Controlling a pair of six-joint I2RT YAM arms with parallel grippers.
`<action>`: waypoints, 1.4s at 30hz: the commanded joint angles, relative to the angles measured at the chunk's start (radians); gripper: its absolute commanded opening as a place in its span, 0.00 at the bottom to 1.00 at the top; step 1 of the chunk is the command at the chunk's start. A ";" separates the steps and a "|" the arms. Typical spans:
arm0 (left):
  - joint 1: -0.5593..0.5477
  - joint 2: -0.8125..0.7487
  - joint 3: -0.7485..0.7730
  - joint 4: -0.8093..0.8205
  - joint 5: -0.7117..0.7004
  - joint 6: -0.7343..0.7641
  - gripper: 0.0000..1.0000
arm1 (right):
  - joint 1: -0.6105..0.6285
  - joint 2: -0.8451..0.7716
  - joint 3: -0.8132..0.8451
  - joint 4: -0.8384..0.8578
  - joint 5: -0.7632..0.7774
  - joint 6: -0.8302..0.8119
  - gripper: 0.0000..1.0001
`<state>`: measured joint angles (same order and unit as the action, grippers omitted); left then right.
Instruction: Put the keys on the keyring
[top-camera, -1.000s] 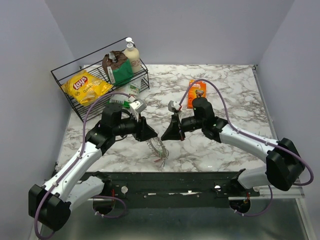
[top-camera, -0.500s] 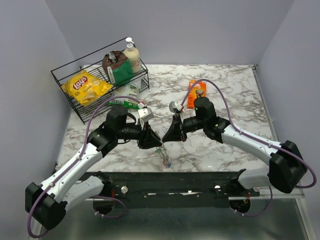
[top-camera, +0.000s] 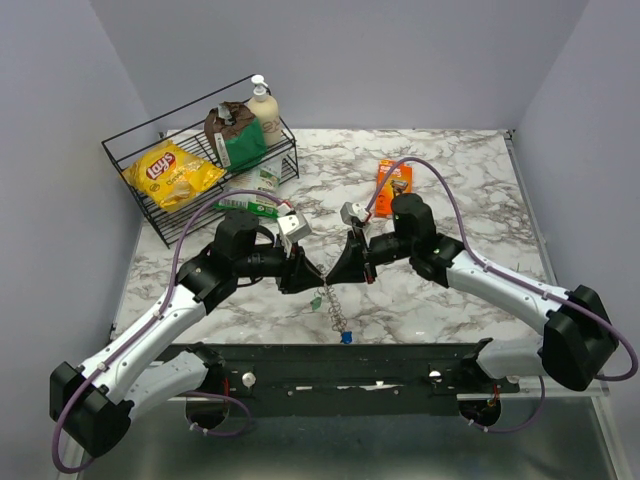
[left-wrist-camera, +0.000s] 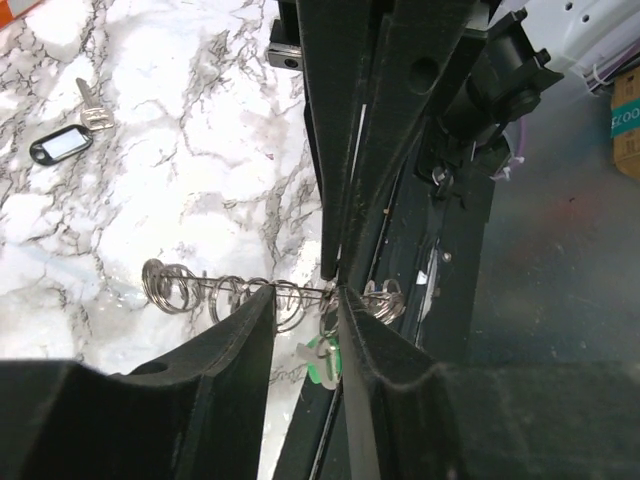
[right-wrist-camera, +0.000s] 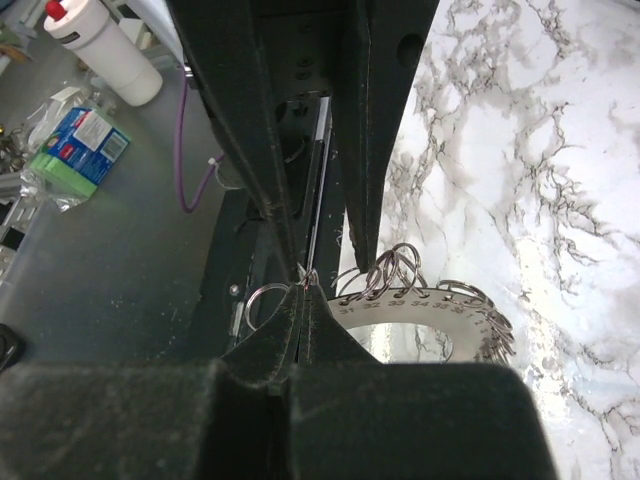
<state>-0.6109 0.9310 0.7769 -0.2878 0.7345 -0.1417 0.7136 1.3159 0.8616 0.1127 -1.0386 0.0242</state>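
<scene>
Hanging in the air between the two claws, the keyring (top-camera: 331, 312) sits over the near middle of the marble table (top-camera: 450, 200). Its thin plate is curved and strung with small silver rings (left-wrist-camera: 170, 285). Green key (top-camera: 316, 300) dangles just under the pinch point. Blue key (top-camera: 346, 338) hangs at the low end, near the table's front edge. Red key: not found in any view.

Right gripper (right-wrist-camera: 304, 285) is pressed together, pinching the keyring's plate right at its tips. Left gripper (left-wrist-camera: 305, 298) is partly spread, tips either side of the same plate, which crosses the gap. No firm contact shows, so I read it as not gripping. The two claws are tip to tip, nearly touching. Off to the side on the table a tagged key (left-wrist-camera: 65, 145) lies loose, well apart from the ring.

Step in hand, my read: getting a second hold on the plate so the ring can be opened or a key slid along.

To do it well:
- Right claw holds dead steady with no twist; the plate is thin and could slip out.
- Left closes slowly on the plate itself, just beside the right's pinch, not on the small rings or the green key's head.
- Avoid finger-to-finger collision.

Risk: the dangling load swings and drags the plate out of line.
</scene>
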 joint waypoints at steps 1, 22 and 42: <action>-0.006 0.003 0.032 -0.008 -0.027 0.010 0.36 | 0.003 -0.037 0.020 0.021 -0.041 -0.012 0.00; -0.061 0.020 0.018 0.091 0.007 -0.045 0.00 | 0.003 -0.055 0.017 0.041 -0.023 -0.001 0.00; -0.095 -0.172 -0.228 0.530 -0.169 -0.202 0.00 | 0.003 -0.243 -0.139 0.242 0.341 0.168 0.80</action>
<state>-0.7025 0.7910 0.5644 0.1001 0.5884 -0.3370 0.7120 1.1213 0.7708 0.2687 -0.8051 0.1642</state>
